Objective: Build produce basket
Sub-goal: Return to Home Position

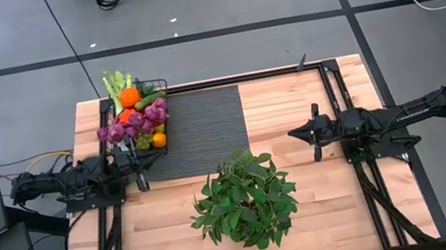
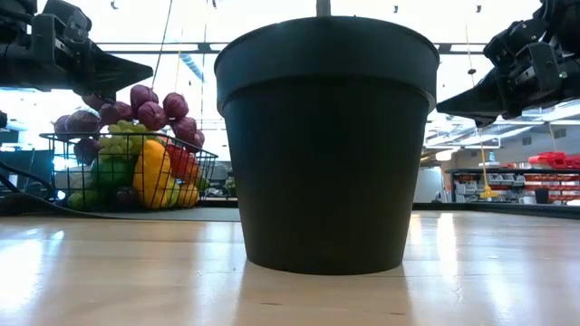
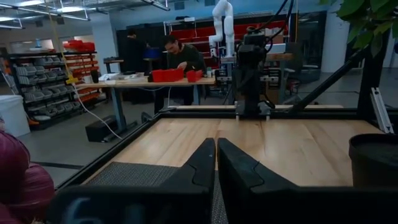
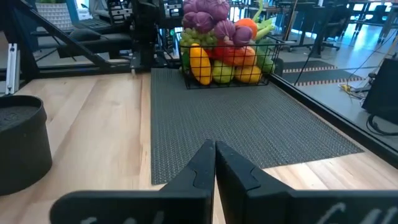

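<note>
Apparently the job was nearly done: the small toy fruits and vegetables [image 1: 139, 119] were heaped above the rim of the black wire-mesh basket [image 4: 268, 70], at the upper left corner of the dark ribbed mat [image 1: 204, 119]. Both hands carried nothing, fingers pressed together: the left hand [image 3: 216, 149] just beside the basket, the right hand [image 4: 215, 149] at middle right. Between them the bushy green plant in its black pot [image 1: 244, 199] narrowed the wooden table [image 1: 320, 218]; the mat offered open room.
</note>
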`<move>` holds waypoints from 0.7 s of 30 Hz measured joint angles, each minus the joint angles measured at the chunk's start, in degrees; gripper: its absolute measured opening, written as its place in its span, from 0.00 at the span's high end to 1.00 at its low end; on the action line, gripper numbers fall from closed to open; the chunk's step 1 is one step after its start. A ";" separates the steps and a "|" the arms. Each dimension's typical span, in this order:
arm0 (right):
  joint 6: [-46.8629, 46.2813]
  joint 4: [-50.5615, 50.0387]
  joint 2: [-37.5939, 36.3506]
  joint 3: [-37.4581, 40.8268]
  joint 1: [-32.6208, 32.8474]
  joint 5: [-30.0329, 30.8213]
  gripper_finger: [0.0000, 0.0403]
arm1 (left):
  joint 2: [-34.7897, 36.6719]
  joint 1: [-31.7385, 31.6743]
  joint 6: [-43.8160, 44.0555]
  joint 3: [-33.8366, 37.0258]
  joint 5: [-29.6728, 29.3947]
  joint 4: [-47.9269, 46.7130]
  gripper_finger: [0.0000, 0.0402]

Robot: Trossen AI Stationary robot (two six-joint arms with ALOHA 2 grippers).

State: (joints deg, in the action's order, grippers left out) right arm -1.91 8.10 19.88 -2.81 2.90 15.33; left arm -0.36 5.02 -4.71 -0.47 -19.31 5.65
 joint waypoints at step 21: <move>-0.04 0.34 -12.57 2.43 0.30 -0.18 0.95 | 0.02 0.00 0.05 0.00 0.01 0.07 0.95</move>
State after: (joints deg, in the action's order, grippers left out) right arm -1.96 8.44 7.31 -0.38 3.20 15.15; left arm -0.34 5.02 -4.66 -0.47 -19.30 5.72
